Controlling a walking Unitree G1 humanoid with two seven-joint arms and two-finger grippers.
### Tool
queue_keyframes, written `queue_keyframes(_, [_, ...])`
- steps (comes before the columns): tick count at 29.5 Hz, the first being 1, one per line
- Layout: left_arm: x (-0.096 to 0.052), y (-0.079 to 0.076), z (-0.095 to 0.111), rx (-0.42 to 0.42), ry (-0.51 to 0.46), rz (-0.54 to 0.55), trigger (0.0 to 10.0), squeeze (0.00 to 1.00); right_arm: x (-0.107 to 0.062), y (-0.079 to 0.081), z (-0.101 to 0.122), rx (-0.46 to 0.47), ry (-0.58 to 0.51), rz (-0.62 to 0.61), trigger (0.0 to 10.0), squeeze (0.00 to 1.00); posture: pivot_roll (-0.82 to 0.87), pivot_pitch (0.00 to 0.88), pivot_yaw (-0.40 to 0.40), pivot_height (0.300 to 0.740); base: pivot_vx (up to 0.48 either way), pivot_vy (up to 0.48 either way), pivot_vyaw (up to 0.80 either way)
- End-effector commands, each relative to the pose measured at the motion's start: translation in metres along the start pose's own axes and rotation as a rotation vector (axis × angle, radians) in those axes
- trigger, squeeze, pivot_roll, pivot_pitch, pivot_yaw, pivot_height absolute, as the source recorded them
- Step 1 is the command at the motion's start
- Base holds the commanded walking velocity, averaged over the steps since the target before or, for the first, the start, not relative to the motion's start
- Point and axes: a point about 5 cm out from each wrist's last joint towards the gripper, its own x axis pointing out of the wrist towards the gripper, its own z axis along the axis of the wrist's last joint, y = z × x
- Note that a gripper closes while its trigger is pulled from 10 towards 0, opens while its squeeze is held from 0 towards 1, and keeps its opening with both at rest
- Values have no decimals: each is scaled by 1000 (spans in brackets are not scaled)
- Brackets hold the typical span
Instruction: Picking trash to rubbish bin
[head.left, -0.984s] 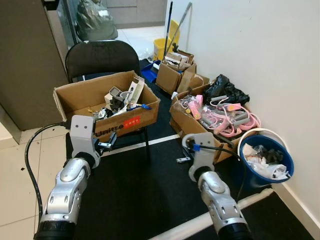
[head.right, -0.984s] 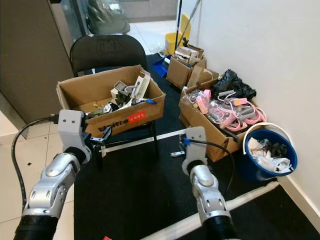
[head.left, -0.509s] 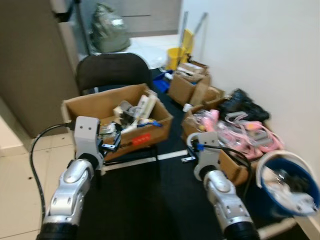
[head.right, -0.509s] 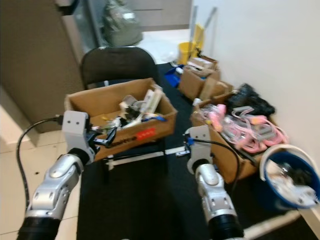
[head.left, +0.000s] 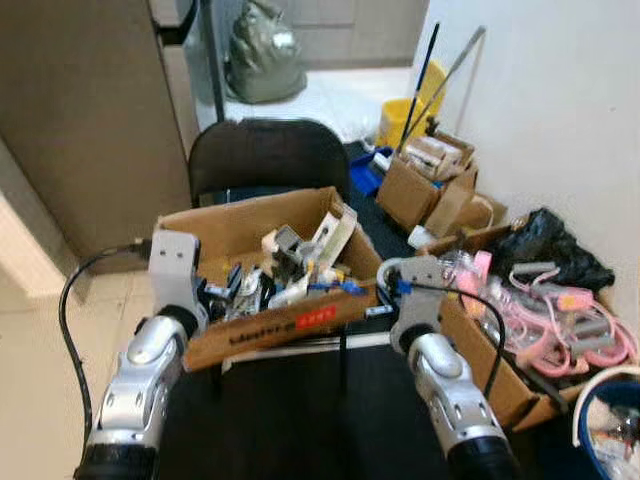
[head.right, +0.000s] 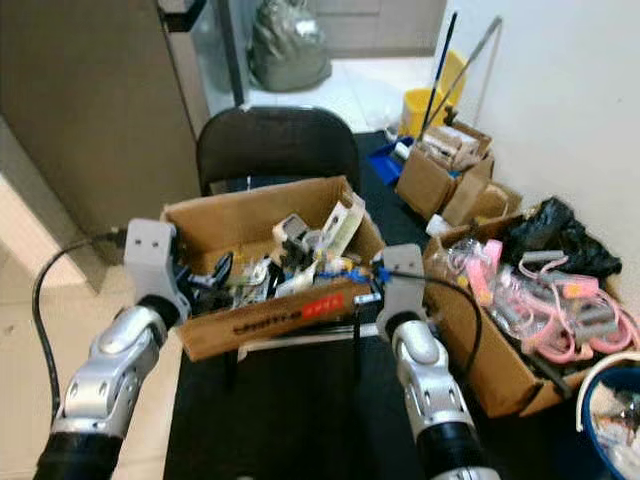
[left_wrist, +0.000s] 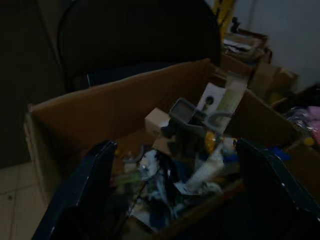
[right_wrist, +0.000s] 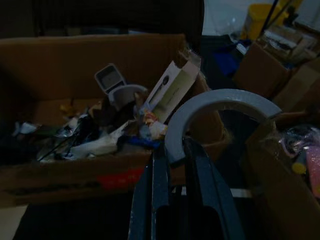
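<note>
On the black chair (head.left: 262, 160) straight ahead of us at twelve o'clock sits an open cardboard box (head.left: 225, 225) heaped with trash (head.left: 290, 275): packaging, wires and small grey parts. Toward two and three o'clock, along the white wall (head.left: 560, 120), we see more cardboard boxes, the nearest one (head.left: 505, 370) full of pink tubing (head.left: 560, 320), with a black bag (head.left: 545, 250) behind it. Down at four o'clock, the white rim and blue body of the rubbish bin (head.left: 612, 425) show at the frame's corner, well apart from the chair.

Our left gripper (left_wrist: 175, 185) hovers at the box's near edge at about ten o'clock, its fingers (left_wrist: 87, 185) spread wide with nothing between them. Our right gripper (right_wrist: 175, 160) is at the box's front right corner, about one o'clock, fingers pinched together on a grey curved band (right_wrist: 220, 107).
</note>
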Motion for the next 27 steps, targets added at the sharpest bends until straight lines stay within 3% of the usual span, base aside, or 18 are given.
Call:
queue_keyframes(1, [-2,2,-4,6,19,9,10000,0,-1,3,-4,-1,15,13,10000,0,53,122,0,740,428,0,0])
queue_keyframes(23, [-1,2,-2,17,18,5,10000,0,2,5,-2,14,4,17,10000,0,58,121,1,740,427,0,0])
queue_keyframes(26, [-2,-1,-2,60,23,-41,10000,0,3,5,-1,9,4,26,10000,0,59,118,1,740,0,0,0])
queue_keyframes(27, [-3,-5,-1,99,32,-115,10000,0,3,6,-1,3,4,42,10000,0,61,119,0,740,0,0,0])
